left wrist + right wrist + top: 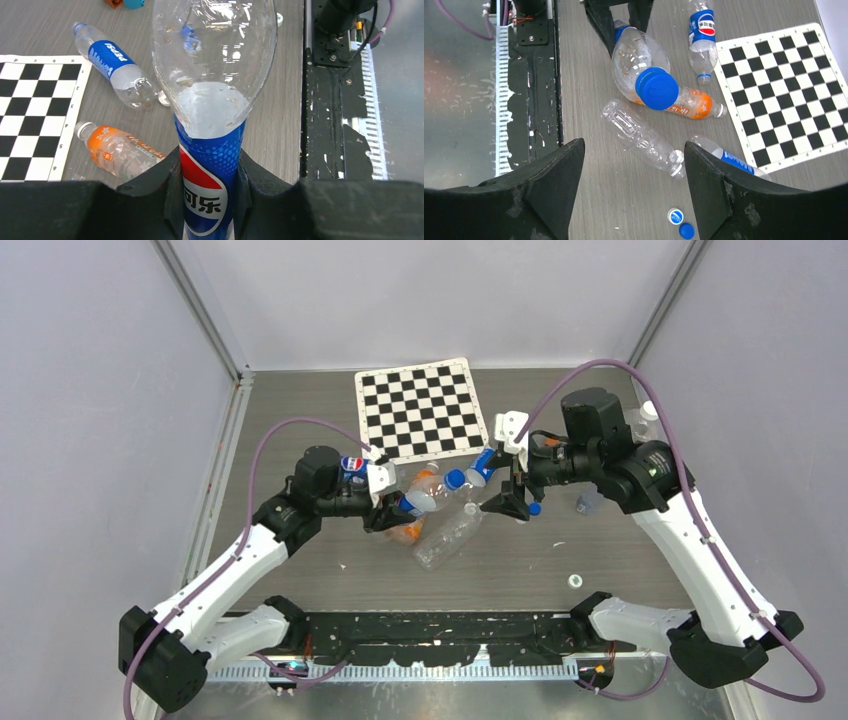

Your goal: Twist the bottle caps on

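While left fingers [159, 182] clamp the Pepsi bottle [207, 195], right fingers [551, 187] stand open off its blue cap [656, 88].

A grey wood-grain table [500, 585] stands enclosed by plain pale walls [430, 300] on the left, far and right, with metal posts [200, 308] at both far corners. The light is soft and even.

Grey wood-grain table [500, 580] carrying checkerboard mat [420, 410], lying flat at far centre. Clear bottle [448, 536] lying on side mid-table; orange-labelled bottle [689, 105] lying just left of it. Blue cap [686, 230] and white-rimmed cap [675, 216] sitting together right of them. White cap [575, 581] lying nearer, further right.
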`<state>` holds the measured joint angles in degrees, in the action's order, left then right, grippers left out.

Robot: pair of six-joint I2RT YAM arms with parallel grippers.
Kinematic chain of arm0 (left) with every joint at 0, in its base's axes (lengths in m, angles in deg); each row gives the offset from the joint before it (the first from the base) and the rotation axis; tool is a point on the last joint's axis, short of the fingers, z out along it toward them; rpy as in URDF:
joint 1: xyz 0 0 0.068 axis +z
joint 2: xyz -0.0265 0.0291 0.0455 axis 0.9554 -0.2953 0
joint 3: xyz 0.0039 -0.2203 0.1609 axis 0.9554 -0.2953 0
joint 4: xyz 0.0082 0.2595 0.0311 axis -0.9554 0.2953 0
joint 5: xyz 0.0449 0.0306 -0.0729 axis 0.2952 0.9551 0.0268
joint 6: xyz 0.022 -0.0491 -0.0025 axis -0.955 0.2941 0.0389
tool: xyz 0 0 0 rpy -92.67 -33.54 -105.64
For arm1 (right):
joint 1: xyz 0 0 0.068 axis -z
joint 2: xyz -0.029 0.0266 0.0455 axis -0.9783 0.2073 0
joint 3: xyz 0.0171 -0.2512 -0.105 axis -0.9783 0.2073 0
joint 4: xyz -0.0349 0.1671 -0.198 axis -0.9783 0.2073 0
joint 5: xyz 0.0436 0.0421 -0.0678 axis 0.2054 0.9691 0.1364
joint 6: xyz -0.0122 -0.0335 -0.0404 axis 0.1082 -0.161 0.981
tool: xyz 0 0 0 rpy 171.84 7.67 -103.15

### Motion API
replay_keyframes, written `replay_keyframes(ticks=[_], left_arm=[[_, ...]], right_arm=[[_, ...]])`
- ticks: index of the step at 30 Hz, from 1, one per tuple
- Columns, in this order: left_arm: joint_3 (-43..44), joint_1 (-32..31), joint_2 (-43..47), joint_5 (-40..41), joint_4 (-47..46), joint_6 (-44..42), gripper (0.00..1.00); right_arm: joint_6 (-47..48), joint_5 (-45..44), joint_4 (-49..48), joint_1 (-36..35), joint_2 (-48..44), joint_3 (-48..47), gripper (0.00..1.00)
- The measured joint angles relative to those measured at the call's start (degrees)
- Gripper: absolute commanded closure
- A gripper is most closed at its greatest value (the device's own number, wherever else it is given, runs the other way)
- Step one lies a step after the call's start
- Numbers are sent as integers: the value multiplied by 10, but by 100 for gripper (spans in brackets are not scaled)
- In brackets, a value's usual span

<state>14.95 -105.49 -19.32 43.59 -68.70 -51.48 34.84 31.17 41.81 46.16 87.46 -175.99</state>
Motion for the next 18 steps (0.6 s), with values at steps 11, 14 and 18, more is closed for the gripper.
replay_keyframes(ticks=[11, 14, 18], left_arm=[[0, 2, 0, -35, 2, -1, 71], [0, 2, 0, -38, 3, -2, 71], [0, 2, 0, -39, 3, -3, 71]], right_arm=[[48, 57, -25, 0, 21, 5, 31], [52, 69, -33, 0, 34, 5, 34], [53, 86, -38, 0, 59, 2, 35]])
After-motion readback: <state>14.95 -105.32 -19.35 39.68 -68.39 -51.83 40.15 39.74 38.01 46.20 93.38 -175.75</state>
